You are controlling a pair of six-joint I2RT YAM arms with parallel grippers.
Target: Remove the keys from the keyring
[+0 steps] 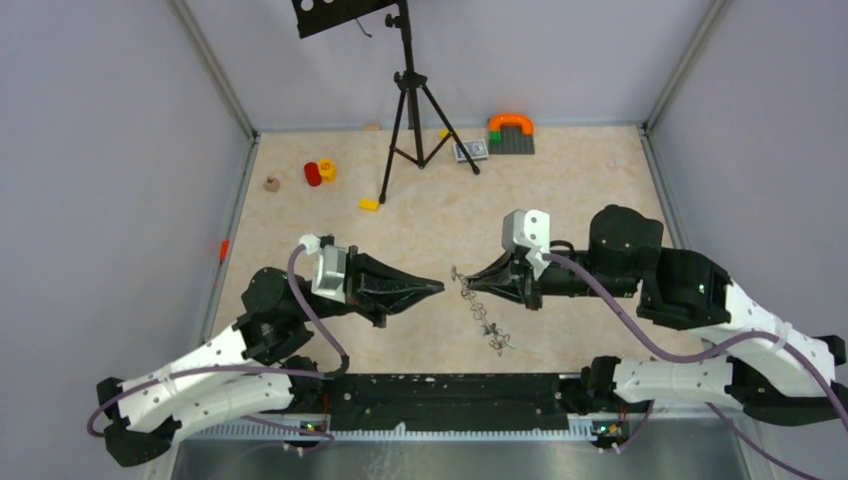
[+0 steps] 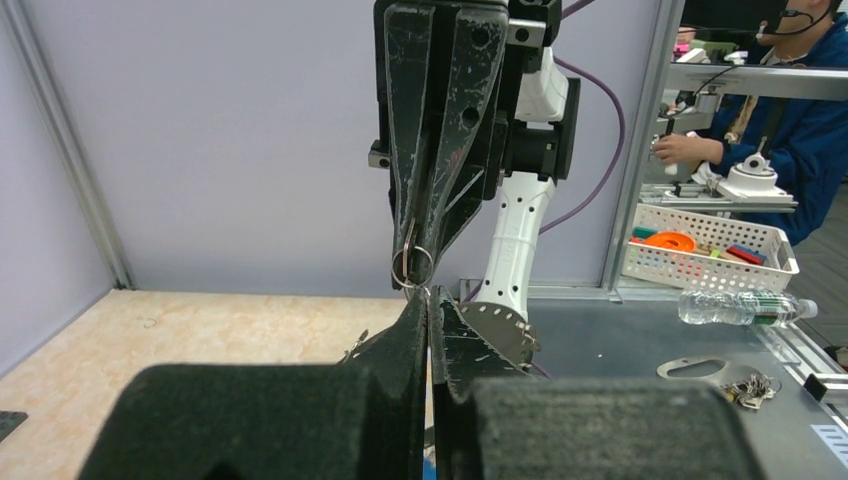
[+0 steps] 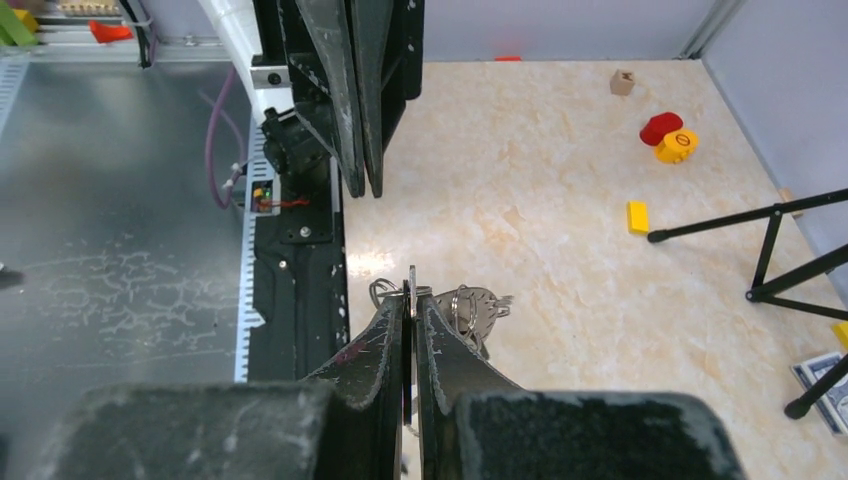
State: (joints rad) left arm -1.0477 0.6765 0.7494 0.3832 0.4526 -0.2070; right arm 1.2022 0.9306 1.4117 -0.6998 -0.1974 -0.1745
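My right gripper (image 1: 463, 277) is shut on a thin flat grey metal piece seen edge-on, the keyring (image 3: 411, 287). A small wire ring (image 2: 412, 265) shows at its tips in the left wrist view. A string of small silver keys (image 1: 487, 322) and rings trails from it toward the table's near edge. The keys also bunch beside the right fingertips in the right wrist view (image 3: 482, 304). My left gripper (image 1: 440, 287) is shut with nothing seen in it. It points at the right gripper, tip to tip, a small gap apart (image 2: 428, 293).
A black tripod (image 1: 410, 110) stands at the back. Red and yellow pieces (image 1: 320, 172), a yellow block (image 1: 369, 205), a card (image 1: 471, 150) and a grey plate with an orange arch (image 1: 511, 135) lie far off. Other keys (image 2: 750, 388) lie on the metal bench outside.
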